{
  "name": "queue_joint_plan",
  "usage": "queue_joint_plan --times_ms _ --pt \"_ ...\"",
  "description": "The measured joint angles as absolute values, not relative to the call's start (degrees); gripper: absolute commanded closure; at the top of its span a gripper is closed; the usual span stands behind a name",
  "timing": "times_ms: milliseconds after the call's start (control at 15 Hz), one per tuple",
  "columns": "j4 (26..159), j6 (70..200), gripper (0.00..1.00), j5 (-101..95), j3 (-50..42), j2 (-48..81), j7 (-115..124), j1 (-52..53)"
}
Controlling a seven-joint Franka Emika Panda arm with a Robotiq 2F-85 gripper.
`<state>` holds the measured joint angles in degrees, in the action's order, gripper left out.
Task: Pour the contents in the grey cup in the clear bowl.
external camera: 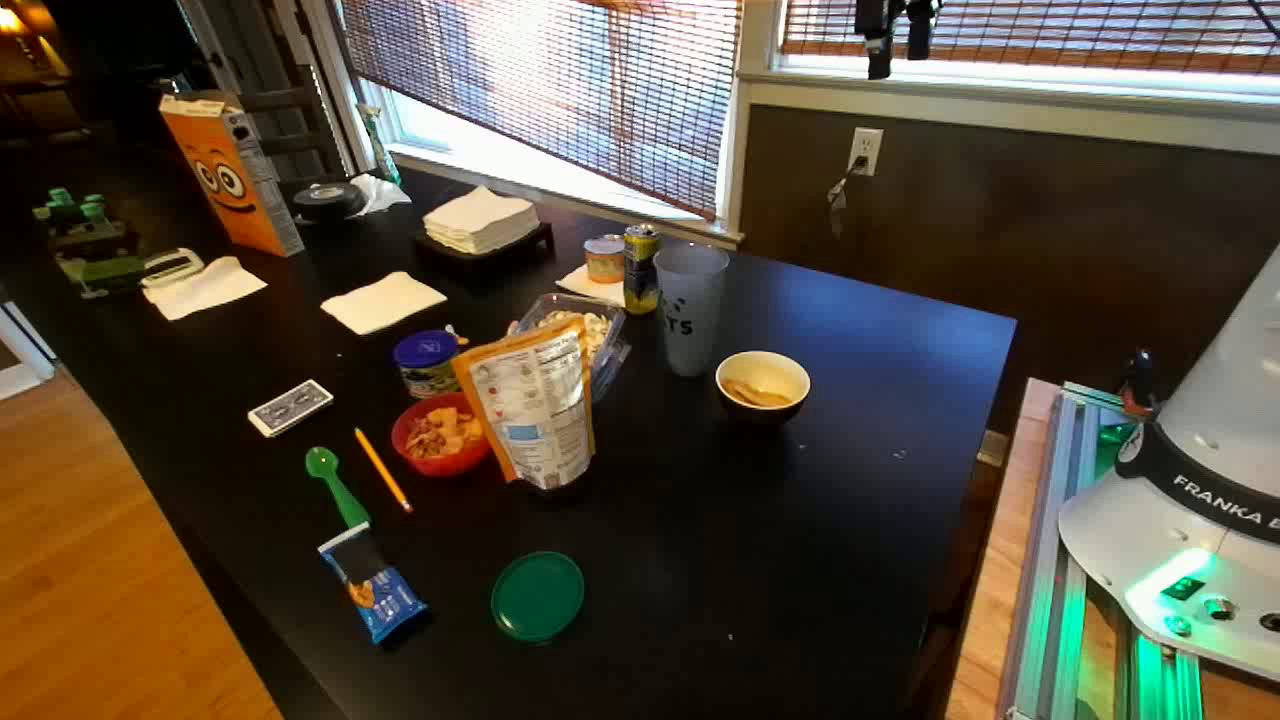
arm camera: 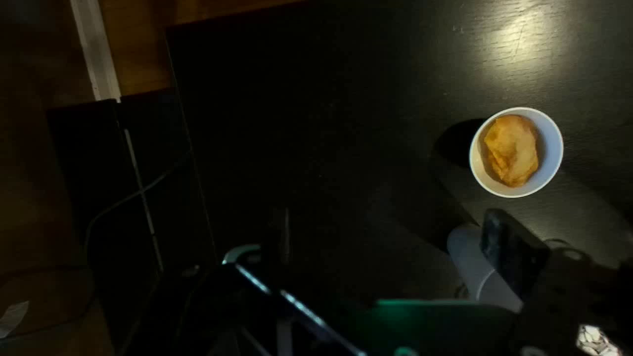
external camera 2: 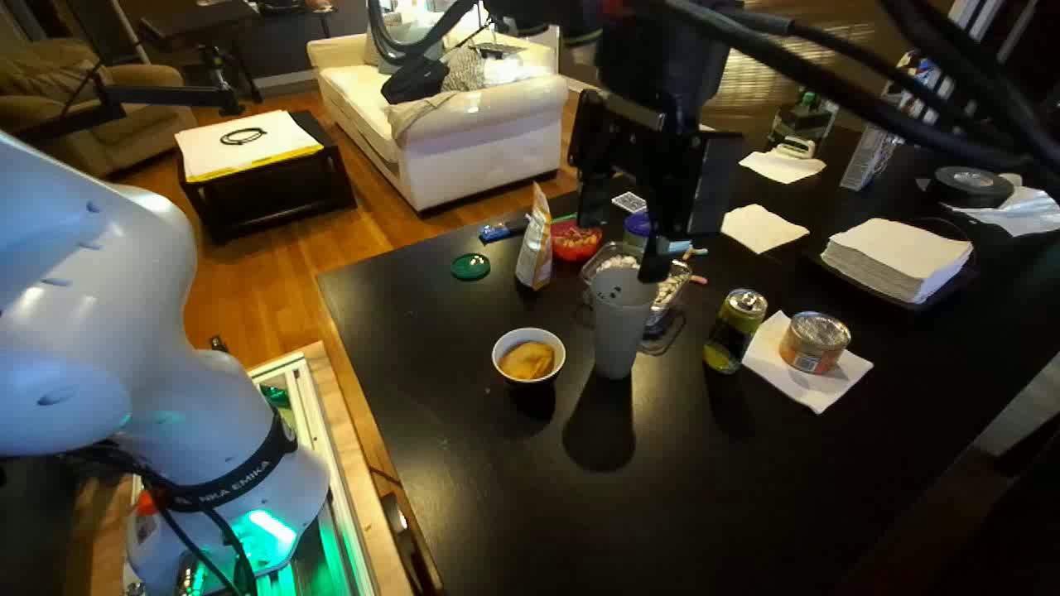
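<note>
The grey cup (external camera: 690, 310) is tall, frosted and upright on the black table, with dark print on its side. It also shows in an exterior view (external camera 2: 619, 331) and, partly behind a finger, in the wrist view (arm camera: 465, 252). What it holds cannot be made out. The clear bowl (external camera: 612, 375) is a low see-through container holding pale pieces, partly behind a foil pouch; it also shows in an exterior view (external camera 2: 662, 310). My gripper (external camera 2: 625, 244) hangs empty above the table, fingers wide apart in the wrist view (arm camera: 390, 232). The cup is not between the fingers.
A black bowl with a cream inside (external camera: 763, 385) holding chips stands beside the cup. A foil pouch (external camera: 535, 410) stands by a red bowl (external camera: 440, 460). A can (external camera: 641, 270) and a tin (external camera: 605, 260) stand behind. A green lid (external camera: 537, 597) lies near the front.
</note>
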<state>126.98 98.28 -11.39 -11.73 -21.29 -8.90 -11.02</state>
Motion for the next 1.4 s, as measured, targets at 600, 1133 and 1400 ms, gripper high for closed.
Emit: queue_joint_plan --times_ms 600,1133,1400 --pt "126.98 98.29 0.00 -11.39 -11.73 -21.29 -8.90 -11.02" --pt "126.92 106.81 0.00 -7.85 -14.75 -11.98 -24.25 -9.21" --pt "126.31 116.08 0.00 -4.11 -14.84 -3.10 -37.71 -8.64"
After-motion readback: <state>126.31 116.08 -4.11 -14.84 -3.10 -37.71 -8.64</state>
